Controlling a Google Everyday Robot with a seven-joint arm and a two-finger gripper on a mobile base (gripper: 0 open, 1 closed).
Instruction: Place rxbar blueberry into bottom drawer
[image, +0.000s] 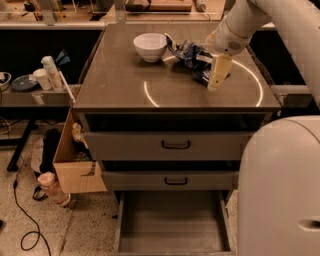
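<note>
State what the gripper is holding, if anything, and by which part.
It cannot be told: the gripper hangs over the cabinet top, beside the chip bag.

dim warm overhead light, i note; ring-shaped glare on cabinet top (125, 75); gripper (218, 80) lit pale over its right rear.

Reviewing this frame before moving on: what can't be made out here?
- rxbar blueberry, camera view: cannot be told apart from the dark crumpled chip bag. The gripper, hanging over the right rear of the countertop, covers part of that spot.
- bottom drawer: its front is cut off by the picture's lower edge.
- cardboard box: the contents are too dark to make out.
</note>
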